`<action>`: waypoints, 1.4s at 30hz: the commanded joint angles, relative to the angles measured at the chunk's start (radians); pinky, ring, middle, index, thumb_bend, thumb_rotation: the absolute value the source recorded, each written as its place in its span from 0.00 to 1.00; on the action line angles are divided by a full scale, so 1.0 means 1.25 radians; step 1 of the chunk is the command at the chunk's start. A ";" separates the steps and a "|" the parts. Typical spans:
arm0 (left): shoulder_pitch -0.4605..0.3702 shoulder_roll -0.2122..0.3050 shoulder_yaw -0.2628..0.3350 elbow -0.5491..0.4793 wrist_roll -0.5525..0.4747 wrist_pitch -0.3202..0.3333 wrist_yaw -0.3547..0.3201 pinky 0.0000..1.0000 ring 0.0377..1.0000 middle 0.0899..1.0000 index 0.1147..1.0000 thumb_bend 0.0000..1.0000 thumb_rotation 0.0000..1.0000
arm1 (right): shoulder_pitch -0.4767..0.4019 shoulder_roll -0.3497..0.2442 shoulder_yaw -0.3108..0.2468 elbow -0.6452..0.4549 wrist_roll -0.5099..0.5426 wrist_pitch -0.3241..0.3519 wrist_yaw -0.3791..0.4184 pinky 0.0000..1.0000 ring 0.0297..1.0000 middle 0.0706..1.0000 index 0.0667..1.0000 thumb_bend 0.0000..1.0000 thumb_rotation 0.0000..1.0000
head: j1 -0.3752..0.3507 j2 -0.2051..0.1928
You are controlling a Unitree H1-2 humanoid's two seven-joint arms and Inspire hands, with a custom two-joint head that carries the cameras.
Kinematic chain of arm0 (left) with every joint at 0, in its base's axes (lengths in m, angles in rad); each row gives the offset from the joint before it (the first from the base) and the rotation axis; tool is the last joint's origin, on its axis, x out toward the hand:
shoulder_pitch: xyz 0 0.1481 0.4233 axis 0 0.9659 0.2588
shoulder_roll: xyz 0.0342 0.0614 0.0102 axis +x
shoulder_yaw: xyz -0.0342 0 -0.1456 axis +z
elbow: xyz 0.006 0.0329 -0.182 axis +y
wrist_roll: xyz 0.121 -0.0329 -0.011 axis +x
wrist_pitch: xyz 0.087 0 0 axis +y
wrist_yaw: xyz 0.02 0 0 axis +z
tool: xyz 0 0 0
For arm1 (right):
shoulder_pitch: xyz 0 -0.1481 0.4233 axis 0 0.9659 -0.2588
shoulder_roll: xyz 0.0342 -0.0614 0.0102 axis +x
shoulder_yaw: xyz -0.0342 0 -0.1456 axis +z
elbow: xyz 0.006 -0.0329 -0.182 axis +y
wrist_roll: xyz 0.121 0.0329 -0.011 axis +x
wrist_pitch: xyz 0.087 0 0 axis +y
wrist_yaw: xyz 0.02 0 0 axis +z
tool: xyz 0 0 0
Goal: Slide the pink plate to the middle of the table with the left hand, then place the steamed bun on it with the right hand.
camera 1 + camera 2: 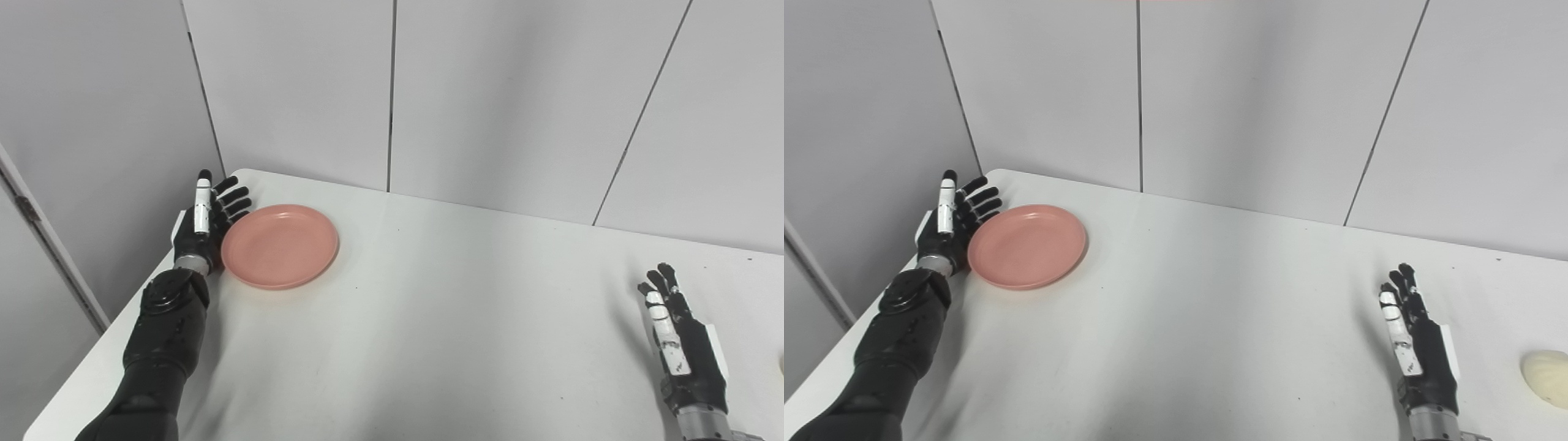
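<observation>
The pink plate [280, 245] lies flat near the table's far left corner. My left hand [205, 223] stands open just left of it, palm facing the plate's rim, fingers spread and pointing away from me; whether it touches the rim I cannot tell. The pale steamed bun [1546, 377] rests at the right edge of the right eye view, near the table's front right. My right hand [1418, 349] is open and upright to the left of the bun, apart from it, holding nothing.
The white table [441, 318] stretches between the two hands. Grey wall panels [392, 92] rise right behind its far edge. The table's left edge runs close beside my left forearm [162, 349].
</observation>
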 commanded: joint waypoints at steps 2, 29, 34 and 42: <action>-0.031 -0.001 -0.013 0.014 -0.002 -0.018 -0.031 0.78 0.76 0.73 0.72 0.72 1.00 | -0.004 0.005 -0.002 -0.009 0.005 -0.019 -0.001 1.00 0.93 0.95 0.97 0.35 0.80 | 0.000 0.000; -0.068 -0.130 -0.043 0.024 -0.010 -0.076 -0.035 0.79 0.77 0.75 0.73 0.73 0.99 | -0.003 0.007 0.000 -0.026 0.001 0.005 -0.005 1.00 0.93 0.95 0.96 0.34 0.81 | -0.022 0.009; -0.067 -0.164 -0.057 0.024 -0.015 -0.081 -0.061 0.80 0.78 0.76 0.74 0.70 1.00 | -0.003 0.009 -0.001 -0.027 0.003 0.005 -0.005 1.00 0.94 0.96 0.97 0.36 0.85 | -0.033 0.012; -0.041 -0.223 -0.104 -0.038 0.012 -0.044 -0.040 0.78 0.78 0.76 0.74 0.69 0.99 | -0.010 0.008 -0.001 0.002 -0.004 -0.020 -0.008 1.00 0.94 0.96 0.97 0.38 0.81 | -0.069 0.026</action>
